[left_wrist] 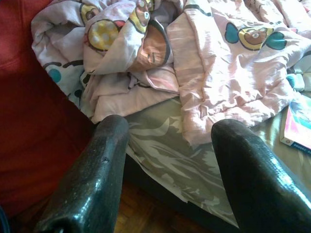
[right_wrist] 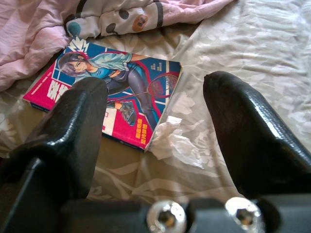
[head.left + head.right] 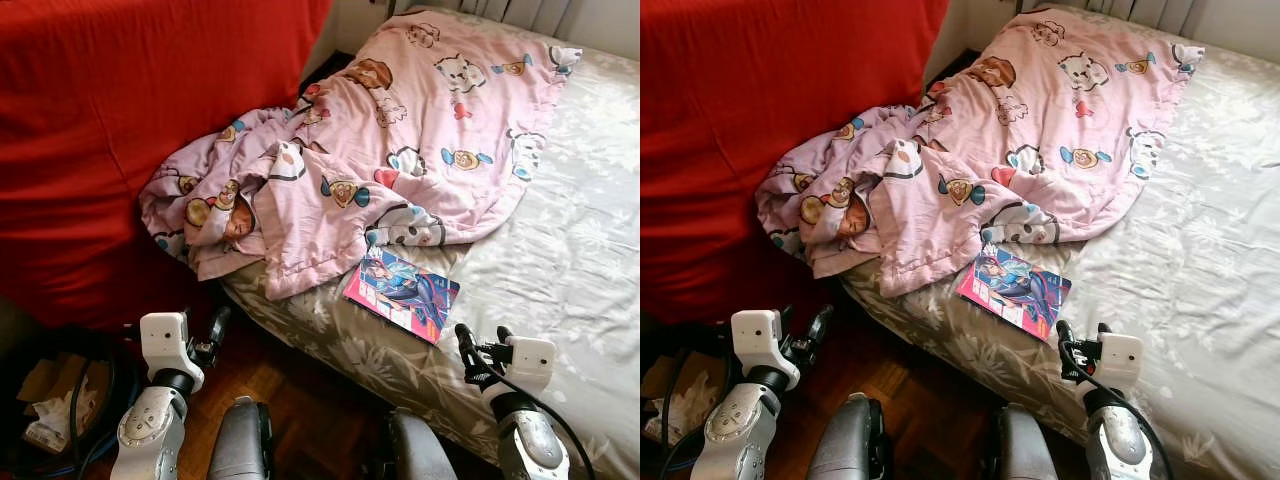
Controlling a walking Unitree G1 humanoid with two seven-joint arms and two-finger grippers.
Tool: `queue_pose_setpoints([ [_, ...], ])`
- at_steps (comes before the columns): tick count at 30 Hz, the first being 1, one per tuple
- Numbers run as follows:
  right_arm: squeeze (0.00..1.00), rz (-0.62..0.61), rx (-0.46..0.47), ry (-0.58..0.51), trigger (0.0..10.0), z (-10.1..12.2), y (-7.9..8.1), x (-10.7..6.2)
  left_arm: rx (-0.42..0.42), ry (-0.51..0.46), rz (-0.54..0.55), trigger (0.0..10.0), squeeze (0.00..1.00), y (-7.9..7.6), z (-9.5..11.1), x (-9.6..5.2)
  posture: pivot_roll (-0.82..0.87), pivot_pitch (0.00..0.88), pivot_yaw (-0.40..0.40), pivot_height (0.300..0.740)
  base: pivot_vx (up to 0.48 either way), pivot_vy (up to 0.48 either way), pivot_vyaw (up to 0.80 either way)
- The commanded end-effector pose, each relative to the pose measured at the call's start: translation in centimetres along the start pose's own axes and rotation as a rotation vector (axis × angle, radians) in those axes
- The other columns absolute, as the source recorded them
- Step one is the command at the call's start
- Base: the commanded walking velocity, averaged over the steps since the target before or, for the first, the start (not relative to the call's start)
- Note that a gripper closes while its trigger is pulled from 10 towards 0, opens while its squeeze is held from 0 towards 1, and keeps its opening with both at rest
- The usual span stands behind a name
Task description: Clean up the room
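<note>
Comic book (image 3: 402,293) lies flat near the bed's (image 3: 560,300) front edge, just below the rumpled pink blanket (image 3: 400,130), one crumpled tissue (image 2: 176,142) touching its corner; its long axis runs slantwise across the sheet. It sits just ahead of the right gripper (image 3: 480,352), whose fingers are spread and empty, so that arm is nearer; the left gripper (image 3: 212,335), likewise spread, hangs over the floor by the red sofa (image 3: 100,120). One book, one tissue, one blanket.

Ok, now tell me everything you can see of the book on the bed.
The book is a thin paperback comic with a glossy cover: a drawn figure holding a racket, blue panels, a magenta band along one side. It lies flat and closed, cover up, on the floral bedsheet near the bed's edge, just below the pink blanket. The right tool hovers nearby, apart from it.
</note>
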State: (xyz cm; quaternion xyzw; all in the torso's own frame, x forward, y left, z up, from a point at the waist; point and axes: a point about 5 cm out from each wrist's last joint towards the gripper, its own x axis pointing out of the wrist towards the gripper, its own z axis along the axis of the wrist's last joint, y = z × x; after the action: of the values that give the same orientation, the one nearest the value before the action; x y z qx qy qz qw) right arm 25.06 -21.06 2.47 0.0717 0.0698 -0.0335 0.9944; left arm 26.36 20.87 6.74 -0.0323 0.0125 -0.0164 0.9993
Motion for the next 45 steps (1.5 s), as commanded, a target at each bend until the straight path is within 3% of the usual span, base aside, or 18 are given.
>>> queue_pose_setpoints([
  [1,0.0,-0.012,0.008,0.027,10.0,-0.75,-0.14,-0.36,0.014,0.018,-0.005,10.0,0.0,-0.01,-0.2,-0.24,0.01,0.223,-0.008,0.623,0.0,0.0,0.0],
  [23,0.0,-0.029,-0.003,0.025,10.0,-0.66,-0.36,-0.15,0.015,0.034,-0.009,10.0,0.0,-0.34,-0.48,-0.43,0.01,0.22,-0.011,0.623,0.011,0.0,0.0],
  [45,0.0,-0.061,-0.002,0.069,10.0,-1.24,-0.45,0.03,0.022,0.03,-0.015,10.0,0.0,-0.42,-0.46,-0.61,0.02,0.227,-0.013,0.623,0.252,0.0,-0.03],
])
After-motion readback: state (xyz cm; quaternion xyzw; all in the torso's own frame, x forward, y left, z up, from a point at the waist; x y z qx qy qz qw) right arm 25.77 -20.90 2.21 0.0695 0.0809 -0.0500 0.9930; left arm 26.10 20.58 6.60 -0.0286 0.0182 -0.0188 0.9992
